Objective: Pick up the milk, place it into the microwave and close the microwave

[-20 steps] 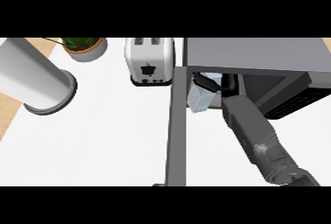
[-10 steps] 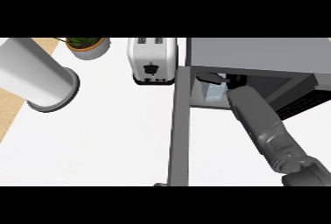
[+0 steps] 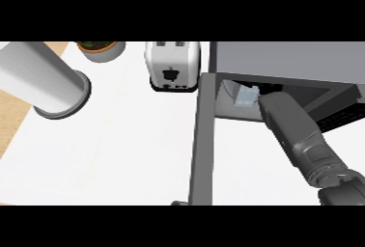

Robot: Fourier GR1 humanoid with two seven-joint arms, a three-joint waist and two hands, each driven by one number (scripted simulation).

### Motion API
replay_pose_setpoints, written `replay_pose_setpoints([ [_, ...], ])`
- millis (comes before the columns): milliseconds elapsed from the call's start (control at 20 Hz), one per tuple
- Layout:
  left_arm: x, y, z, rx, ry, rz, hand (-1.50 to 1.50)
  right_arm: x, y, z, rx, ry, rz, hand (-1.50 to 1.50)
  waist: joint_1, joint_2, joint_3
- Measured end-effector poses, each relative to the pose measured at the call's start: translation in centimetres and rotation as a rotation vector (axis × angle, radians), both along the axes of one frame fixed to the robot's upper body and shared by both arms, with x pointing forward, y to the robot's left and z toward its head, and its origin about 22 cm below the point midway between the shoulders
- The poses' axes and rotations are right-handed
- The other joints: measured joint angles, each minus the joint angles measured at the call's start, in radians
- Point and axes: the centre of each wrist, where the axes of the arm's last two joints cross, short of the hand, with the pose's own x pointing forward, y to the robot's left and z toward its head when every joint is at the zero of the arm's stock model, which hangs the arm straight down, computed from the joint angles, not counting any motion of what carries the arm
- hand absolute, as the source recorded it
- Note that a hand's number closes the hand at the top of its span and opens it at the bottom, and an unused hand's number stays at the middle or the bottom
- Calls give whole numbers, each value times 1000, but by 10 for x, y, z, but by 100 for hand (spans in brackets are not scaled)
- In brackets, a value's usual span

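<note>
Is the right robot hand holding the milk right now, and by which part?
Cannot be told: the right forearm reaches into the microwave beside the milk, but the robot hand itself is hidden.

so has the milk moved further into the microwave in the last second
Yes. The milk was at the microwave opening's front edge beside the door; now it sits deeper inside, beyond the right forearm.

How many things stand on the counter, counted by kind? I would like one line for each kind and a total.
Microwave: 1
Toaster: 1
Milk carton: 1 (inside the microwave)
Potted plant: 1
White cylinder: 1
Total: 5
</note>
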Motion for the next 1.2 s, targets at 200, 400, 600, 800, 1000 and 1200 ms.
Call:
replay_pose_setpoints([
  [200,6,0,-3,-3,3,-10,-150,-1,-16,0,-11,18,-38,150,7,6,0],
  [400,11,-4,-5,-8,4,-14,-150,-3,-30,-3,-8,40,-73,150,13,11,1],
  [600,17,-4,-8,-7,11,-22,-150,-4,-37,-3,-35,56,-100,150,23,13,0],
  [800,22,-3,-8,-5,13,-25,-150,-6,-40,-7,-77,64,-88,-150,30,13,-2],
  [1000,32,-5,-7,-3,14,-32,-150,-6,-34,-7,-114,60,-67,-150,31,12,-4],
  [1200,36,-5,-9,-4,21,-30,-150,-3,-31,-4,-120,39,-74,-150,35,13,-3],
])
